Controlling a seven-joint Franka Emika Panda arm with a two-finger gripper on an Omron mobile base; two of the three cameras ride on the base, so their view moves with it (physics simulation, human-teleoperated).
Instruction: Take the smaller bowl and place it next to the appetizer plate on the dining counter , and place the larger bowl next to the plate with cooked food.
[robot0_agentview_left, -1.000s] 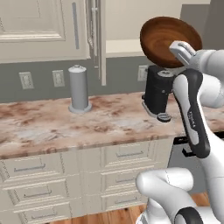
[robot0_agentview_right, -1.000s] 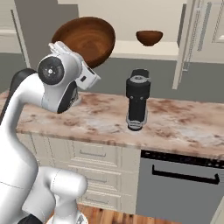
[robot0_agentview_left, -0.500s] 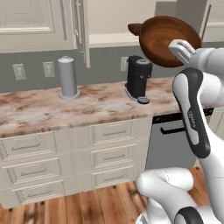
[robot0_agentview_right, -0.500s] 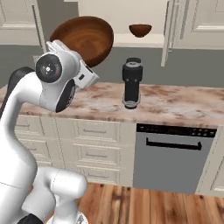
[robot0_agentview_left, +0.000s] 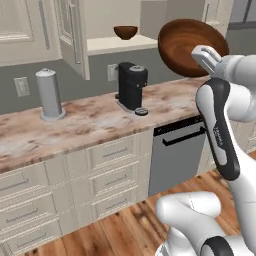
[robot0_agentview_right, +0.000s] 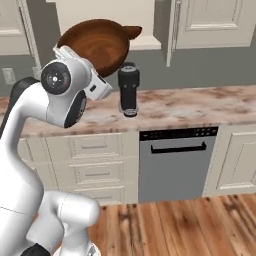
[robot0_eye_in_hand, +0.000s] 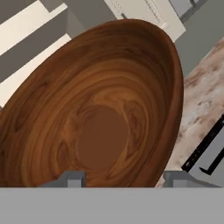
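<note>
The larger bowl, deep brown wood with clear grain, is held up high and tilted on its side in front of the wall cabinets. My gripper is shut on its rim, with a fingertip on each side of the wall. The bowl's inside faces the hand camera. The smaller bowl, dark reddish-brown, rests on the open cabinet shelf. In the right base view its edge peeks out behind the larger bowl. The appetizer plate, the plate with cooked food and the dining counter are out of view.
A marbled wall counter with cream drawers runs below. On it stand a black coffee machine and a grey canister. A dishwasher sits under the counter. A cabinet door hangs open.
The base has moved, so the whole kitchen slides leftward in both base views and the dishwasher comes into sight. The larger bowl stays gripped in the same raised pose.
</note>
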